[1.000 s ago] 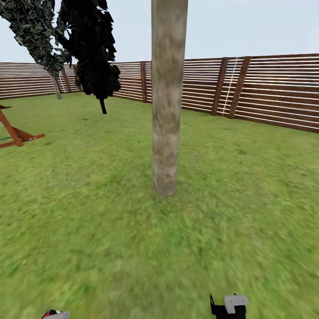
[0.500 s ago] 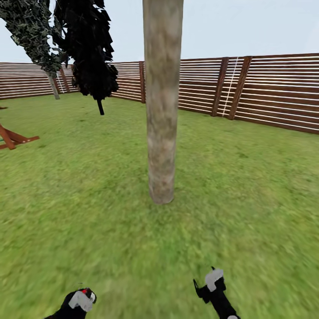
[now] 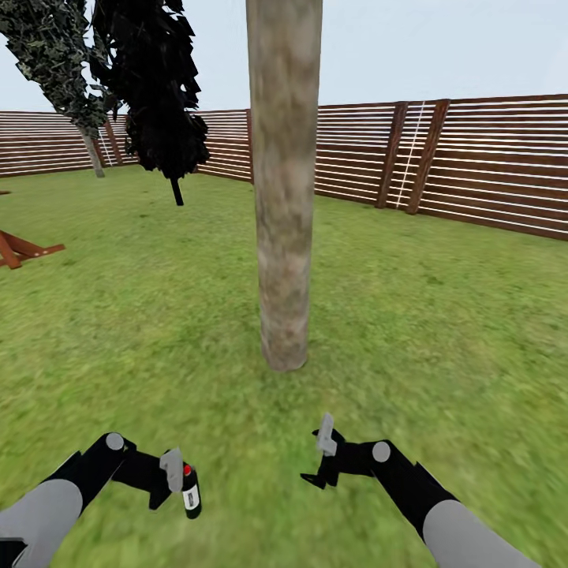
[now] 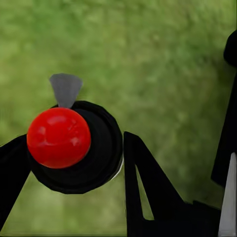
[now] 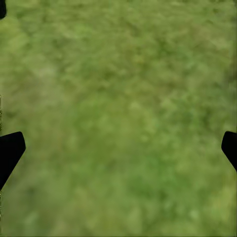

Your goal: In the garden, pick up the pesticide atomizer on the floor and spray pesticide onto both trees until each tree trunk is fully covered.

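A thick grey-brown tree trunk rises from the grass floor straight ahead, its top cut off by the frame. The pesticide atomizer, a small black bottle with a red top, hangs low at the left with my left gripper shut on it. In the left wrist view the atomizer shows from above, red cap up and grey nozzle, with a black finger against its side. My right gripper stands open over the grass, short of the trunk; its fingertips sit wide apart with nothing between.
A brown slat fence rings the lawn behind the trunk. A black-leaved cypress and a leaning tree with mottled dark foliage stand at the far left. A reddish wooden frame lies at the left edge.
Both arms have risen and reached forward into the head view, the left one bringing the atomizer up with it. The view has drawn slightly nearer to the trunk.
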You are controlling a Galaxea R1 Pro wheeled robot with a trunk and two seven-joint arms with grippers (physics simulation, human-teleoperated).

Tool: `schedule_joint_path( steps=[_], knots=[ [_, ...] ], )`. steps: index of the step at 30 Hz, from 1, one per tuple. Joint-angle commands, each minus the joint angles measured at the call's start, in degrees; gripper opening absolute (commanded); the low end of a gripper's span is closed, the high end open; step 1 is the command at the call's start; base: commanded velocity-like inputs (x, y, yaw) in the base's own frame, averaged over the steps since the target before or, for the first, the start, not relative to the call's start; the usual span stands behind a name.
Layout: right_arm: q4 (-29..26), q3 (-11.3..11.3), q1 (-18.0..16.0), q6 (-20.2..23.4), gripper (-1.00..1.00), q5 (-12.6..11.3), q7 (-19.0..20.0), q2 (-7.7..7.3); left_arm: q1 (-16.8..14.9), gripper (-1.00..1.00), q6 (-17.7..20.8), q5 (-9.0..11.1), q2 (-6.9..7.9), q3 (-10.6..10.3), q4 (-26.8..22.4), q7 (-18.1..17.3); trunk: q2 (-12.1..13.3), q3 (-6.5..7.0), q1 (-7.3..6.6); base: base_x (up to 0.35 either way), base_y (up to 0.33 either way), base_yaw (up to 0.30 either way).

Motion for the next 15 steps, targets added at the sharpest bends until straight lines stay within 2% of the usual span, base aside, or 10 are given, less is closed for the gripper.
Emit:
schedule_joint_path(
  steps=[1, 2, 3, 5, 8, 9, 10, 12, 14, 15],
  knots=[
    [-0.1, 0.2, 0.0, -0.4, 1.0, 0.6, 0.0, 0.11, 0.1, -1.0, -0.4, -0.3, 0.02, -0.2, -0.1, 0.0, 0.0, -0.05, -0.01, 0.0, 0.0, 0.0],
    [-0.1, 0.3, 0.0, -0.4, -1.0, 0.6, 0.0, 0.25, 0.2, -1.0, -0.4, -0.4, -0.01, -0.3, -0.1, 0.0, 0.0, -0.05, -0.01, 0.0, 0.0, 0.0],
    [-0.1, 0.3, -0.1, -0.3, -1.0, 0.6, 0.2, 0.34, 0.3, -1.0, -0.4, -0.4, -0.03, -0.3, -0.2, 0.0, 0.0, -0.05, -0.01, 0.0, 0.0, 0.0],
    [-0.3, 0.3, -0.2, -0.3, -1.0, 0.5, 6.7, 0.67, 0.3, -1.0, -0.5, -0.5, -0.2, -0.4, -0.2, -0.1, 0.0, -0.05, -0.01, 0.0, 0.0, 0.0],
    [-2.3, 0.4, -0.3, -0.3, -1.0, 0.7, 10.3, 2.51, 0.2, -1.0, -0.5, -0.5, -0.66, -0.6, -0.3, -0.1, 0.0, -0.05, -0.01, 0.0, 0.0, 0.0],
    [-2.7, 0.4, -0.3, -0.3, -1.0, 0.7, 10.7, 4.62, 0.2, -1.0, -0.3, -0.5, -1.21, -4.0, -0.3, 0.0, 0.0, -0.05, -0.01, 0.0, 0.0, 0.0],
    [-2.7, 0.4, -0.3, -0.2, -1.0, 0.9, 10.8, 6.81, 0.0, -1.0, -0.3, -0.5, -2.75, -5.9, -0.4, 0.1, 0.0, -0.05, -0.01, 0.0, 0.0, 0.0],
    [-2.6, 0.4, -0.3, -0.2, -1.0, 0.9, 10.8, 7.56, -0.1, -1.0, -0.4, -0.5, -4.2, -6.3, -0.7, 0.2, 0.0, -0.05, -0.01, 0.0, 0.0, 0.0],
    [-2.7, 0.5, -0.3, -0.2, -1.0, 0.9, 10.7, 7.87, -0.1, -1.0, -0.5, -0.6, -6.33, -6.4, -1.0, 0.1, 0.0, -0.05, -0.01, 0.0, 0.0, 0.0],
    [-2.6, 0.5, -0.3, -0.2, -1.0, 0.9, 10.7, 7.89, -0.1, -1.0, -0.5, -1.3, -7.14, -6.5, -1.1, 0.2, 0.0, -0.05, -0.01, 0.0, 0.0, 0.0]
  ],
)
